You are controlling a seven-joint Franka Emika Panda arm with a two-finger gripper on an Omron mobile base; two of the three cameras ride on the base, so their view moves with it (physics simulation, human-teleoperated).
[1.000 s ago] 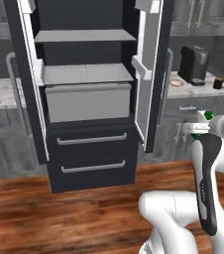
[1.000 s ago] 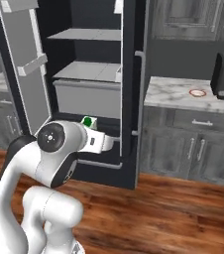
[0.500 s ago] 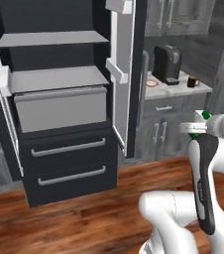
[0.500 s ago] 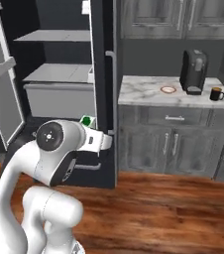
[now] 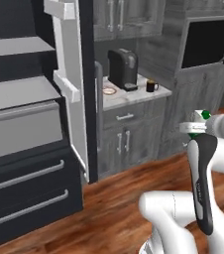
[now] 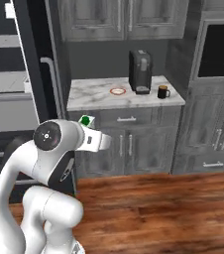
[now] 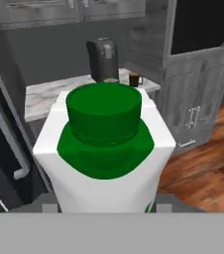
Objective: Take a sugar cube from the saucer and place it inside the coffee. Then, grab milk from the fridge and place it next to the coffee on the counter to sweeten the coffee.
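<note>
Far left in the left base view: fridge (image 5: 29, 149) standing open, light grey shelves up top, two dark drawers with long grey handles below, door (image 5: 77, 89) swung out toward the room with its white bins facing in. Just right of that door, the desk (image 5: 134, 94), white marble with grey veins over dark grey cabinets. On it, going left to right: saucer (image 5: 109, 91) with the orange-red rim, then the tall black coffee machine (image 5: 122, 68) right behind and beside it, then the coffee (image 5: 151, 86), a little black mug standing a bit apart from the machine near the desk's right end. Same row in the right base view: saucer (image 6: 118, 91), machine (image 6: 140, 71), mug (image 6: 162, 92). Can't make out any sugar cube on the saucer at this size, too tiny. Right of the desk, a tall grey wood-grain unit with a dark oven window (image 5: 205, 42). Down at the right edge, claw (image 5: 196, 128) out at the end of the white arm, closed around the milk (image 5: 199, 124), only a sliver of white carton and the green cap poking out there. Up close in the hand view, milk (image 7: 106, 149) sitting upright between the fingers, green cap on top, held up off the wood floor (image 6: 158, 203) and well short of the desk.
</note>
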